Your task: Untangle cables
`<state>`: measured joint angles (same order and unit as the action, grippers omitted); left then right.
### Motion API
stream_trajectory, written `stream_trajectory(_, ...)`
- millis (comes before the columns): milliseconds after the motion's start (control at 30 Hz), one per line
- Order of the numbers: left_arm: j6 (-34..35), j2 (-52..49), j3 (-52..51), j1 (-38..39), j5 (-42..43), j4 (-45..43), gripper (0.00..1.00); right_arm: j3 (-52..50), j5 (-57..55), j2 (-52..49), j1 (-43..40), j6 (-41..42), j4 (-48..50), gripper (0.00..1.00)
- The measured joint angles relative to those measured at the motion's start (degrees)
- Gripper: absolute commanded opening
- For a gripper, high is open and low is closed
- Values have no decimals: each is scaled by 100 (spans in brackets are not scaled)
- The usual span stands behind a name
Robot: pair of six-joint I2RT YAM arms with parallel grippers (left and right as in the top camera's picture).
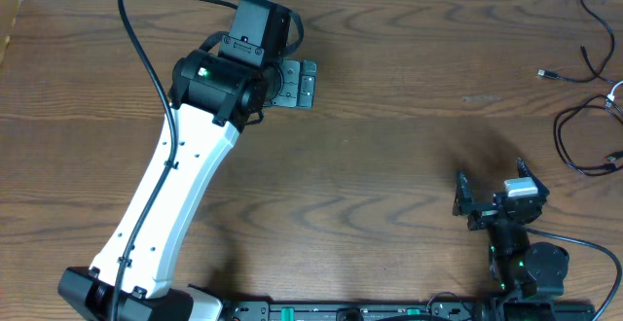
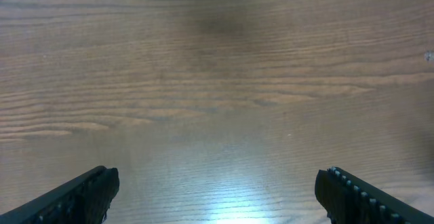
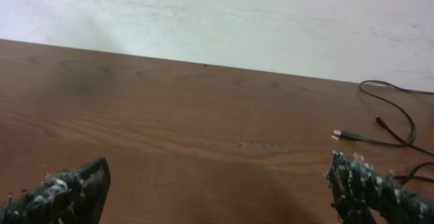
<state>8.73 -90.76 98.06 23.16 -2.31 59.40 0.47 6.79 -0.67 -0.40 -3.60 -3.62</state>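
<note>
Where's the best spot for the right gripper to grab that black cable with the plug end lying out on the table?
Take the black cable on the straight strand just behind its plug end, coming from above with the right gripper, fingers across the strand. That end lies flat, with bare table around it.

The wooden table [image 2: 217, 81] showed brown grain and shone glossy between the ridged, matt black fingers [image 2: 81, 197] of the left gripper [image 2: 217, 178]. The fingers [image 3: 369, 187] of the right gripper [image 3: 218, 176] looked rough and black, flecked with pale fuzz. Beyond them, the cables [image 3: 397, 119] appeared smooth and dark.
</note>
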Motion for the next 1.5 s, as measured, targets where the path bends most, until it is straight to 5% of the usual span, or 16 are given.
stream_trajectory(533, -2, 144, 0, 0, -81, 2, 98, 0, 0, 0, 0, 0, 0, 99)
stream_trajectory(933, -22, 2041, -216, -415, -415, -374, 98, 0, -2, 0, 0, 0, 0, 99)
stream_trajectory(1200, -173, 2846, -1515, -774, -146, -1775, 98, -2, -2, 0, 0, 0, 0, 99)
stream_trajectory(1500, -280, 4924, -4072, -1158, 219, -4074, 98, 0, -17, 0, 0, 0, -4, 99)
